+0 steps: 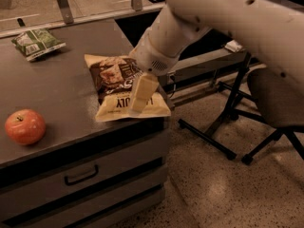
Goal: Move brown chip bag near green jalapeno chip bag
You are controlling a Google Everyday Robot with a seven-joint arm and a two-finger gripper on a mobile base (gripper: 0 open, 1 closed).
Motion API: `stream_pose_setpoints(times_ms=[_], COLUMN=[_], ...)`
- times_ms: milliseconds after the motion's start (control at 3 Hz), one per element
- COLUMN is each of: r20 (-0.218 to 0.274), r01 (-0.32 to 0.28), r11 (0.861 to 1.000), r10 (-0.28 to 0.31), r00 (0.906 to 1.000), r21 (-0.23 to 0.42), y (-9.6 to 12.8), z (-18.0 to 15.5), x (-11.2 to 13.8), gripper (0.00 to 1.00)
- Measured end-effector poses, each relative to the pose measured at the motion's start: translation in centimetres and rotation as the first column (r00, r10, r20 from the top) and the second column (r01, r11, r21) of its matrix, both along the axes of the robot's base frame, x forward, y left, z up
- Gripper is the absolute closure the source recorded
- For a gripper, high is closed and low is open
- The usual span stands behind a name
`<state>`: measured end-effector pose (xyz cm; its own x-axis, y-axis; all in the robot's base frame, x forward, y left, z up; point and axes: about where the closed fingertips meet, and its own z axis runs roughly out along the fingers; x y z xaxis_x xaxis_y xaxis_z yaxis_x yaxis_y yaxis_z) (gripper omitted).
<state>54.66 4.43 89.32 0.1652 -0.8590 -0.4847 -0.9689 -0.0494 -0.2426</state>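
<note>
While the gripper (141, 95) hangs low over the cream band of the brown chip bag (111, 75), I cannot tell whether it is open or closed. That bag lies flat at the grey counter (61, 87) front right corner. Well apart at back left lies the green jalapeno chip bag (37, 42); red apple (25, 126) front left.

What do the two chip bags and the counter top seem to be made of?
Brown chip bag: likely thin printed film, slightly glossy; creased. Green jalapeno chip bag: similar crinkly film, wrinkles catch light. Counter top: smooth matte grey, maybe laminate or metal. The claw, over the brown bag's cream band, looks like hard cream plastic.
</note>
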Motion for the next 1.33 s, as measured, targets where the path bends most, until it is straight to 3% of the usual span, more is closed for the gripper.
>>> stream_pose_setpoints(times_ms=[333,1333], r20=[-0.045,-0.055], r01=[0.101,0.124], r11=[0.990,0.986], r10=[-0.106,-0.130], r00=[0.9933,0.9900], r21=[-0.093,-0.112], y=[0.51,0.53], z=[-5.41,-5.62], x=[0.53,0.60], gripper=[0.32,0.99])
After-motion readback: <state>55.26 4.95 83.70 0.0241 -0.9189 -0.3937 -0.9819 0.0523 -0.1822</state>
